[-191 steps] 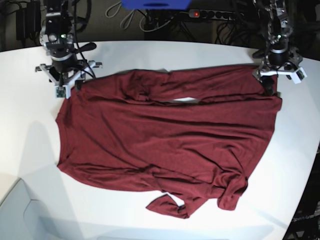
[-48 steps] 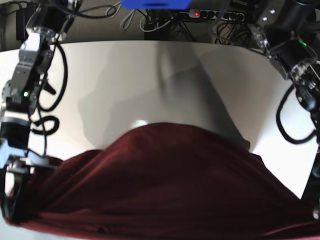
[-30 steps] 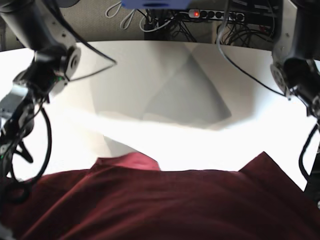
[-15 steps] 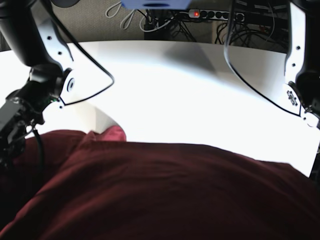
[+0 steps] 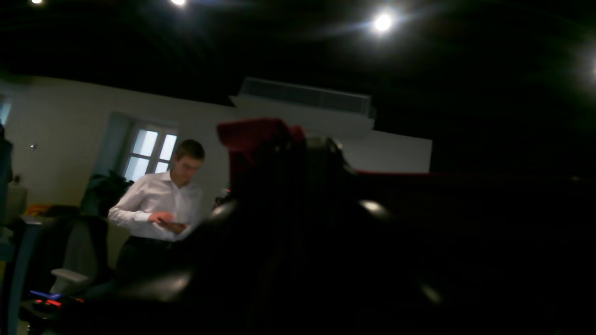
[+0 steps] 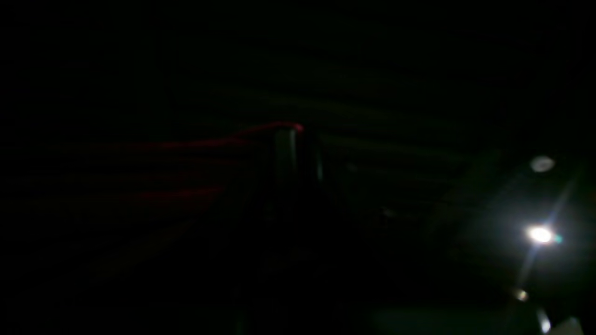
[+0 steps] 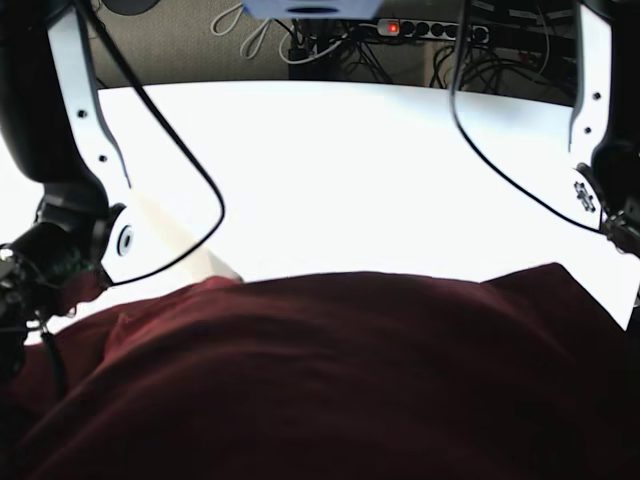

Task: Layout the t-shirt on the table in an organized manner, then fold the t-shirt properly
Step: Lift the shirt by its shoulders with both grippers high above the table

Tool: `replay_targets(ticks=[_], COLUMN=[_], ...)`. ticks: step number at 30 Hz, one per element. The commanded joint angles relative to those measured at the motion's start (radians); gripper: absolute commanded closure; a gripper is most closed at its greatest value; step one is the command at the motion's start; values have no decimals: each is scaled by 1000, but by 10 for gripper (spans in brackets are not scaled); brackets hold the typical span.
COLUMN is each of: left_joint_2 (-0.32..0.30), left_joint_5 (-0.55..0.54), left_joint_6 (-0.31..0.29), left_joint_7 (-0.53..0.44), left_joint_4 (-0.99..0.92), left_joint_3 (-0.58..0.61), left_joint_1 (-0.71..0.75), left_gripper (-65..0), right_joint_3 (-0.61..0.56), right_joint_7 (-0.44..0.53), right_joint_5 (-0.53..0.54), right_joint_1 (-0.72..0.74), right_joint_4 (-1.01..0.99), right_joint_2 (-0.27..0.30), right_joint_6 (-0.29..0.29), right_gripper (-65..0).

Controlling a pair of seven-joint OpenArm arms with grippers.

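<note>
t-shirt [image 7: 340, 380]: dark maroon, lifted close to the base camera, spread wide as a sheet filling the whole near half of view, top edge slightly arched. Table [image 7: 350, 170]: glossy white, curved far edge, bare beyond the cloth.

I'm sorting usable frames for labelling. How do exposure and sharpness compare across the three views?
Right wrist: nearly black, only a red edge of the t-shirt and a flaring lamp. Left wrist: dim, foreground silhouetted, the lit room behind legible. Base: table blown out white, shirt close and dark.
</note>
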Motion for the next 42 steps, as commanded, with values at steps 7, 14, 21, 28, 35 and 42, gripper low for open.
replay_targets(ticks=[7,14,21,28,35,42], left_joint_2=[-31,-25,10,49,49,113], left_joint_5=[6,6,6,17,71,100], left_joint_6=[12,12,12,12,14,12], left_joint_7=[-25,-25,-25,-25,-22,-23], left_joint_4=[7,7,4,-3,-6,-122], left_joint_3=[-59,-62,-59,-59,-56,5], left_joint_1=[-54,3,129,204,256,282], left_gripper=[-1,-1,-1,-1,-1,-1], right_joint_3=[-47,-82,-114,-113,-79,-38], right_joint_7=[-48,-54,-77,-72,-74,-76], right_joint_5=[-77,-80,-81,-80,-77,-77], right_joint_1=[101,118,9,-212,-350,-442], right_joint_4=[0,-4,1,1,-2,-97], right_joint_2=[3,1,1,0,3,1], right_joint_6=[-18,-18,-18,-18,-18,-18], right_gripper=[0,0,0,0,0,0])
